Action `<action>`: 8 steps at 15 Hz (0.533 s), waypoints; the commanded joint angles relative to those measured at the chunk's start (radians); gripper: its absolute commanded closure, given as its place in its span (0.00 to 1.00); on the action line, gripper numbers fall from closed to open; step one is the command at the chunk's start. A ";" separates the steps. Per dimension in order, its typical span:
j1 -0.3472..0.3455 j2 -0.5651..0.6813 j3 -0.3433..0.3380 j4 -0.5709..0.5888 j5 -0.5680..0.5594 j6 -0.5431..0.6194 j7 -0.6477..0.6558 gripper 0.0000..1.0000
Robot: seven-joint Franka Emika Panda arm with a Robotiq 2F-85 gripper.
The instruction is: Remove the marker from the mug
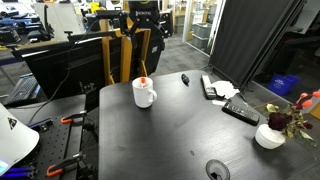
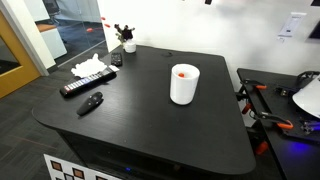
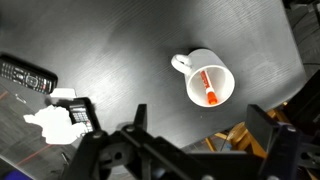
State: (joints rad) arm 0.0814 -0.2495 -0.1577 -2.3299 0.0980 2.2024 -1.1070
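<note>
The white mug [image 1: 144, 94] stands upright on the dark table in both exterior views [image 2: 184, 84]. The red-orange marker [image 3: 205, 87] leans inside it, its tip showing at the rim [image 1: 143, 81]. In the wrist view the mug [image 3: 222, 70] lies right of centre, handle to the upper left. My gripper [image 3: 200, 140] is open and empty, with its fingers spread wide at the bottom of the wrist view. It is high above the table, just off the mug. The gripper shows at the top of the first exterior view.
A black remote [image 3: 25, 75] and crumpled white tissue [image 3: 52, 118] lie to one side. A small black oblong object [image 2: 92, 102] lies near the table edge. A white bowl with dark red flowers [image 1: 270, 135] stands at a corner. The table edge [image 3: 285, 60] is near the mug.
</note>
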 commanded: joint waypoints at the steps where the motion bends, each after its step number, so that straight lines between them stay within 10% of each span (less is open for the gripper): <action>1: 0.024 0.044 0.006 -0.021 0.118 0.084 -0.178 0.00; 8: 0.013 0.117 0.027 -0.008 0.325 0.026 -0.513 0.00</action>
State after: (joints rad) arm 0.1090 -0.1562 -0.1461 -2.3469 0.3696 2.2504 -1.5310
